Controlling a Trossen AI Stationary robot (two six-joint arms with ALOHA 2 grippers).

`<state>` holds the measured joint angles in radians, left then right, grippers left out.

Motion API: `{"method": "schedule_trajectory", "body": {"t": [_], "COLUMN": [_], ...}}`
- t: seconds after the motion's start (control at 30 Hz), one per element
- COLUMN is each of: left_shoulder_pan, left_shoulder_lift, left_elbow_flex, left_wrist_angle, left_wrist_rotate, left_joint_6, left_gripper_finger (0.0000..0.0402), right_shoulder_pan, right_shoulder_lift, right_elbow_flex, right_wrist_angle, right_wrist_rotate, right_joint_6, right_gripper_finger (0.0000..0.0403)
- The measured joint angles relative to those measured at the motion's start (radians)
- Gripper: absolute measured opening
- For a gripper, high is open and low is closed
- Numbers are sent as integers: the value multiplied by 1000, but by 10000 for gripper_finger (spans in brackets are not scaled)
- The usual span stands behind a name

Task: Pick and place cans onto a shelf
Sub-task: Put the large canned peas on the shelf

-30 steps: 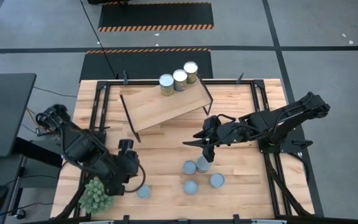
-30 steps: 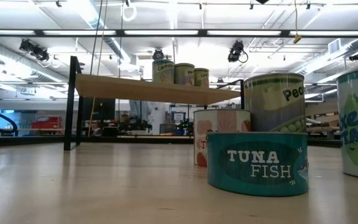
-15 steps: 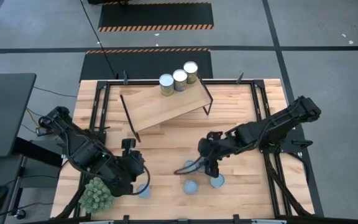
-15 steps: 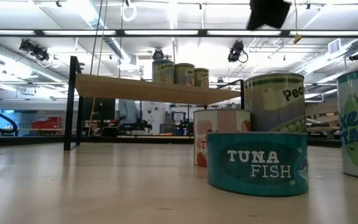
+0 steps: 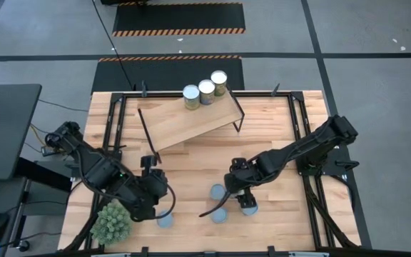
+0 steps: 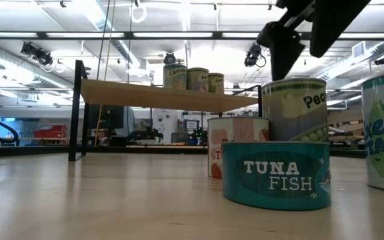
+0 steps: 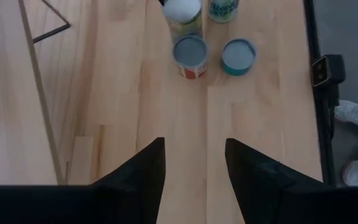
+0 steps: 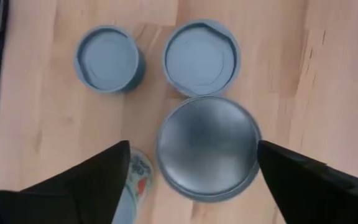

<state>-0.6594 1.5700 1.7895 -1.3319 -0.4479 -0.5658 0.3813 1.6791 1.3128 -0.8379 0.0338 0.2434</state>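
The shelf [image 5: 191, 123], a tilted light-wood plank on black legs, carries three cans [image 5: 206, 91] at its far end. Several more cans stand on their bases on the table. My right gripper [image 8: 197, 180] is open and points down over a tall silver-topped can [image 8: 207, 146], the "Peas" can [image 6: 294, 110]. Its fingers flank the can's top and hover just above it without touching. My left gripper [image 7: 194, 168] is open over bare wood at the near left. A blue-topped can [image 5: 165, 219] stands beside it.
Two blue-topped cans [image 8: 107, 59] [image 8: 201, 55] crowd the tall can, and the flat tuna can [image 6: 275, 175] sits in front of it. A spiky green plant [image 5: 111, 225] stands at the near-left corner. Bare wood lies between the shelf and the cans.
My right gripper has come down and toward the table's near edge, from beside the shelf to over the cluster of cans. It has tipped to point down, rolled, and opened wider. No can has moved.
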Motion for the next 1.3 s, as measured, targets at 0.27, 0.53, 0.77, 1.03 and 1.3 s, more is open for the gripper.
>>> {"method": "schedule_trajectory", "body": {"t": [0.27, 0.53, 0.77, 1.03, 1.3], "left_shoulder_pan": [13, 17, 17, 17, 18], "left_shoulder_lift": [0, 0, 0, 0, 0], "left_elbow_flex": [0, 0, 0, 0, 0], "left_wrist_angle": [-11, -10, -11, -12, -12], "left_wrist_rotate": [0, -46, -45, -45, -45], "left_joint_6": [-2, -3, 0, 0, 0], "left_gripper_finger": [172, 182, 194, 194, 194], "right_shoulder_pan": [34, 36, 35, 26, -18], "right_shoulder_lift": [6, 25, 26, 26, 26], "right_elbow_flex": [-1, -24, -35, -19, -19], "right_wrist_angle": [17, 40, 52, 59, 60], "right_wrist_rotate": [97, 78, 87, 96, 11], "right_joint_6": [-121, -111, -95, -28, -8], "right_gripper_finger": [396, 396, 396, 396, 399]}}
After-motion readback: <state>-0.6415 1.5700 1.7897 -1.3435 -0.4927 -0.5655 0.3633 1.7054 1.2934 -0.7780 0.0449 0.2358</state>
